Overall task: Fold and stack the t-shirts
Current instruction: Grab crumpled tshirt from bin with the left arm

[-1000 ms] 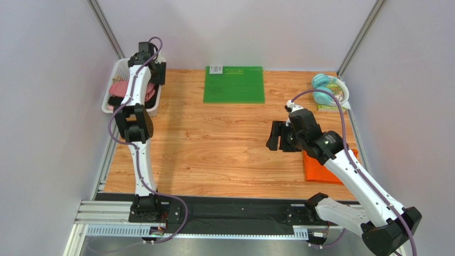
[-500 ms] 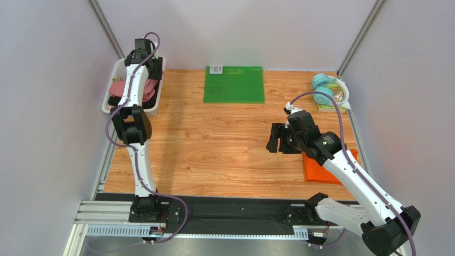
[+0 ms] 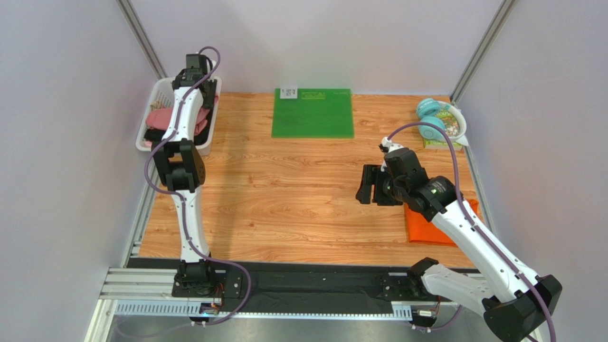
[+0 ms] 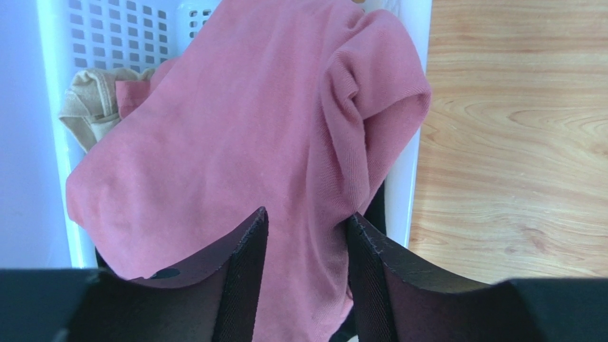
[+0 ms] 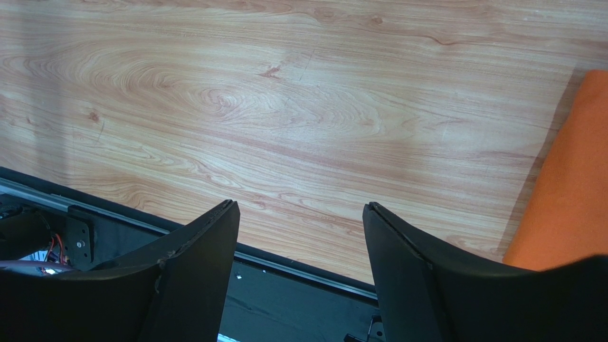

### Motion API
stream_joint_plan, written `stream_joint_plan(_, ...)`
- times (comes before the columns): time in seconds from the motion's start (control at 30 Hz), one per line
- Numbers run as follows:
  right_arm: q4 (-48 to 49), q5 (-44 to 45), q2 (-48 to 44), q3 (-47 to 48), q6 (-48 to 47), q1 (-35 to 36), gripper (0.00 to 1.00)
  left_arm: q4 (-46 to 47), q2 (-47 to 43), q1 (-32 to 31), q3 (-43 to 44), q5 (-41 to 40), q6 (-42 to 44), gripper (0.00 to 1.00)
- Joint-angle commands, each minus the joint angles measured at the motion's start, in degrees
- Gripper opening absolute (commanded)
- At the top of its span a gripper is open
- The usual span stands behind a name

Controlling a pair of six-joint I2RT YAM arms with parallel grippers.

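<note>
The dusty rose-pink t-shirt (image 4: 235,128) lies crumpled in a white basket (image 4: 417,43) at the table's far left, and it also shows in the top view (image 3: 160,116). My left gripper (image 4: 307,217) is open just above it, with pink cloth showing between the jaws; in the top view the left gripper (image 3: 196,75) is over the basket's far end. The orange t-shirt (image 3: 428,224) lies folded flat at the right front, and its edge shows in the right wrist view (image 5: 578,178). My right gripper (image 3: 367,184) is open and empty above bare wood left of it (image 5: 300,206).
The white basket (image 3: 146,139) also holds a beige cloth (image 4: 89,107) and something dark. A green mat (image 3: 312,112) lies at the back centre. Teal objects on a white plate (image 3: 432,117) sit at the back right. A black rail (image 5: 300,285) runs along the near edge.
My left gripper has shifted slightly toward the far end of the basket. The right arm has barely moved.
</note>
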Motion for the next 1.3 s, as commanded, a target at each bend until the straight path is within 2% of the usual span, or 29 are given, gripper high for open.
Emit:
stream_joint_plan(0.0,2.8,0.0,-0.8,-0.2,0.3,0.2,0.70,0.9,0.9,-1.9,-1.2,-2.1,2.8,0.54)
stream_joint_plan(0.17,3.8,-0.7,-0.5,-0.8,0.6,0.2,0.71,0.9,-0.5,-2.2,-3.1,0.6,1.5,0.57)
stream_joint_plan(0.37,3.8,-0.7,-0.5,-1.0,0.2,0.2,0.71,1.4,0.6,-2.0,-2.5,-1.5,2.0,0.56)
stream_joint_plan(0.47,3.7,-0.6,-0.8,-1.7,0.2,0.2,0.69,1.8,0.6,-2.1,-2.2,-1.1,1.8,0.48)
stream_joint_plan(0.6,3.4,-0.1,-1.1,-1.9,0.3,0.2,0.65,1.6,1.4,-2.0,-0.9,-1.7,2.0,0.10)
stream_joint_plan(0.73,3.1,0.1,-1.8,-1.5,0.0,0.2,0.63,1.6,1.6,-2.1,-1.1,-2.5,2.5,0.05)
stream_joint_plan(0.77,2.8,0.1,-1.9,-1.3,0.0,0.2,0.62,1.4,1.5,-2.0,-1.3,-2.8,2.8,0.00)
stream_joint_plan(0.87,2.6,0.0,-2.5,-0.7,-0.1,0.2,0.58,0.0,0.1,-2.1,-1.6,-2.0,1.6,0.00)
stream_joint_plan(0.97,2.6,-0.4,-3.2,-0.5,-0.4,0.2,0.57,-1.3,-5.9,-2.8,-2.2,2.8,-0.6,0.00)
stream_joint_plan(1.13,2.8,-1.4,-3.7,-1.1,-0.5,0.2,0.56,-3.0,-21.4,-10.8,-1.1,9.4,0.1,0.00)
stream_joint_plan(1.27,3.3,-2.1,-5.3,-2.7,0.0,0.2,0.55,-4.3,-30.5,-17.1,4.3,11.6,-0.8,0.00)
